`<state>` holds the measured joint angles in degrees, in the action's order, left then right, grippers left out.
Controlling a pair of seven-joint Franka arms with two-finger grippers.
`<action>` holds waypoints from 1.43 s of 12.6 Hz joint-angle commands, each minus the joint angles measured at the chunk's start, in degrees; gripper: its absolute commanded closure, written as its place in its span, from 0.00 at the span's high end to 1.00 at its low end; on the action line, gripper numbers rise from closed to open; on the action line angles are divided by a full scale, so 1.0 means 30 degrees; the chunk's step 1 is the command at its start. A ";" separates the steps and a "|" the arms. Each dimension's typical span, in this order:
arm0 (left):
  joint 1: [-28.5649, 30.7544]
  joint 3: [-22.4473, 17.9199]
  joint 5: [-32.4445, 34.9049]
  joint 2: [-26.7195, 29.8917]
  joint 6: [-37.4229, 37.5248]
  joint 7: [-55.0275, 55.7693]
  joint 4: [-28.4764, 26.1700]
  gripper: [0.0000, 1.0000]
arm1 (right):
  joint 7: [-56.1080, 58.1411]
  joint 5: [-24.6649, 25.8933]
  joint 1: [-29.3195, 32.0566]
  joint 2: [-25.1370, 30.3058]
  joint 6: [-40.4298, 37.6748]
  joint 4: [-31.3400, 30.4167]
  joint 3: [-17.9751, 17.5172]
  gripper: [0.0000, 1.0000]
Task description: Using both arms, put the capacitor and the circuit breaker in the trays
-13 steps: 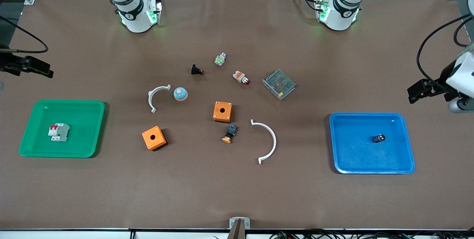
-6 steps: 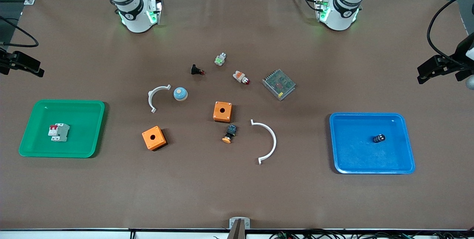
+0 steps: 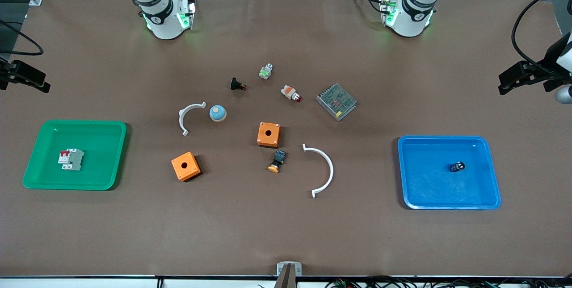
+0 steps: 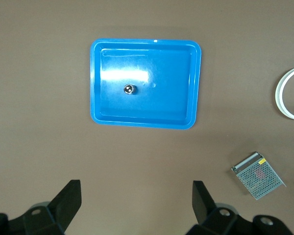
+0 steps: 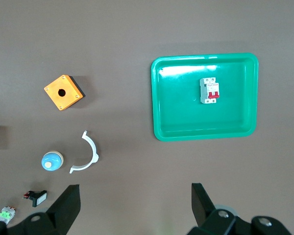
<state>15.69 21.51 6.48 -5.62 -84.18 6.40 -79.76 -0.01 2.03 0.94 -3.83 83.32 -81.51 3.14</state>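
Two trays (image 3: 111,154), one part each

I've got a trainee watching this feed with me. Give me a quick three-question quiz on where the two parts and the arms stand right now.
1. True or false: the circuit breaker lies in the green tray.
2. What holds the capacitor? A) the blue tray B) the left gripper C) the bare table
3. Fill in: the fingers of the right gripper are ____ and hold nothing.

Key
1. True. It lies flat in the tray at the right arm's end of the table.
2. A. It sits in the tray at the left arm's end; the left gripper is open, above the table beside that tray.
3. Open. The gripper is raised above the table near the green tray.
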 commanded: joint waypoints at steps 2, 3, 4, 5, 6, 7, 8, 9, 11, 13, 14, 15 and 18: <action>-0.3145 -0.2889 -0.0401 0.0844 0.0580 -0.0260 -0.0188 1.00 | -0.0085 -0.0265 -0.0107 -0.0304 -0.0206 0.0597 0.0125 1.00; -0.3177 -0.2891 -0.0401 0.0905 0.0725 -0.0230 -0.0219 1.00 | -0.0085 -0.0265 -0.0107 -0.0304 -0.0177 0.0597 0.0096 1.00; -0.3236 -0.2891 -0.0517 0.0934 0.0756 -0.0230 -0.0219 1.00 | -0.0085 -0.0265 -0.0165 -0.0304 -0.0176 0.0597 0.0096 1.00; -0.3236 -0.3123 -0.1214 0.1311 0.0698 -0.0114 -0.0654 1.00 | -0.0085 -0.0236 -0.0224 -0.0304 -0.0176 0.0626 0.0096 1.00; -0.3236 -0.3329 -0.1395 0.1431 0.0669 -0.0113 -0.0774 1.00 | -0.0114 -0.0236 -0.0224 -0.0304 -0.0176 0.0684 0.0096 1.00; -0.3236 -0.3360 -0.1397 0.1461 0.0697 -0.0113 -0.0776 1.00 | -0.0085 -0.0236 -0.0224 -0.0333 -0.0176 0.0772 0.0096 1.00; -0.3178 -0.3331 -0.1397 0.1462 0.0698 0.0032 -0.0776 1.00 | -0.0114 -0.0236 -0.0224 -0.0334 -0.0176 0.0802 0.0096 1.00; -0.3149 -0.3331 -0.1484 0.1462 0.0698 0.0092 -0.0776 1.00 | -0.0114 -0.0236 -0.0224 -0.0334 -0.0176 0.0802 0.0096 1.00; -0.3060 -0.3272 -0.1660 0.1462 0.0668 0.0092 -0.0746 1.00 | -0.0085 -0.0236 -0.0224 -0.0334 -0.0176 0.0802 0.0096 1.00; -0.3060 -0.3214 -0.1778 0.1578 0.0581 0.0267 -0.0775 1.00 | -0.0085 -0.0236 -0.0224 -0.0334 -0.0176 0.0802 0.0096 1.00; -0.3060 -0.3184 -0.1778 0.1608 0.0522 0.0326 -0.0863 1.00 | -0.0085 -0.0236 -0.0224 -0.0334 -0.0176 0.0802 0.0096 1.00; -0.3060 -0.3155 -0.1778 0.1637 0.0464 0.0443 -0.0921 1.00 | -0.0085 -0.0236 -0.0224 -0.0334 -0.0176 0.0802 0.0096 1.00; -0.3060 -0.3067 -0.1778 0.2310 0.0172 0.1059 -0.1799 1.00 | -0.0085 -0.0236 -0.0224 -0.0334 -0.0176 0.0802 0.0096 1.00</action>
<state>6.27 12.16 2.30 -1.89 -82.43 8.65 -81.50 0.00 2.03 0.78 -3.86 83.42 -80.89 3.06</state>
